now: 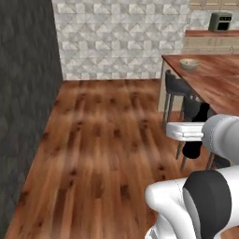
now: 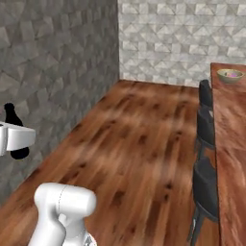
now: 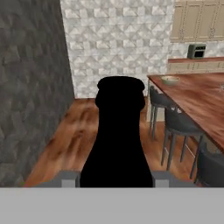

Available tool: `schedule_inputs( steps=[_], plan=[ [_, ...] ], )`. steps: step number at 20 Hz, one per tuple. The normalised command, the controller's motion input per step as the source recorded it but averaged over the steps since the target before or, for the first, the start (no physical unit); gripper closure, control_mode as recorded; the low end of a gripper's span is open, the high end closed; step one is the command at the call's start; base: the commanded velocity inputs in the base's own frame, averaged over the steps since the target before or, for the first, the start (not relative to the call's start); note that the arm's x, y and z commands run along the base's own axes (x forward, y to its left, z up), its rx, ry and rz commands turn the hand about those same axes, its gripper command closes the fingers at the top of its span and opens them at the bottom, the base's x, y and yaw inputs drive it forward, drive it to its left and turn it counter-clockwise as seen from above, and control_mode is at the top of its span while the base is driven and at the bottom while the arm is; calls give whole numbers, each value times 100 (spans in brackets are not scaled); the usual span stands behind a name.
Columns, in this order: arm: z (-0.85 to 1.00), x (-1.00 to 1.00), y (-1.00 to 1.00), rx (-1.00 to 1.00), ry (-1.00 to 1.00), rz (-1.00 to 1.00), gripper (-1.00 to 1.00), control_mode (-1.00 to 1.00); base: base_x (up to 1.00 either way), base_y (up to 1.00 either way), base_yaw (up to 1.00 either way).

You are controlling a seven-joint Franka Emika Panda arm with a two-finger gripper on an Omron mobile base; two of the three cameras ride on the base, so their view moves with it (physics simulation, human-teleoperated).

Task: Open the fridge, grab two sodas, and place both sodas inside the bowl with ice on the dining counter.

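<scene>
Gripping black soda bottle point(image 3: 119, 131) between fingers point(image 3: 65, 178)

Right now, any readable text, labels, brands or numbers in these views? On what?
None readable.
black bottle in the gripper: plain black, no label showing.
toaster oven on the far wall counter: no legible marking, too small and blurred.
bowl on the dining counter: no lettering.
Walls, floor, stools: patterns only, no signs.
</scene>
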Motion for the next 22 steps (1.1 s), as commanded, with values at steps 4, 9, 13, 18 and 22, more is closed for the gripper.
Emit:
schedule_inputs(
  steps=[4, 9, 13, 18, 22],
  plan=[
    [0, 0, 0, 0, 0, 0, 100, 100, 96, 52, -47],
    [0, 0, 0, 0, 0, 0, 100, 100, 100, 39, -44],
    [0, 0, 0, 0, 0, 0, 100, 100, 100, 40, -45],
    [0, 0, 0, 0, 0, 0, 100, 100, 95, 54, -47],
    [0, 0, 0, 0, 0, 0, 100, 100, 93, 70, -43]
  ],
)
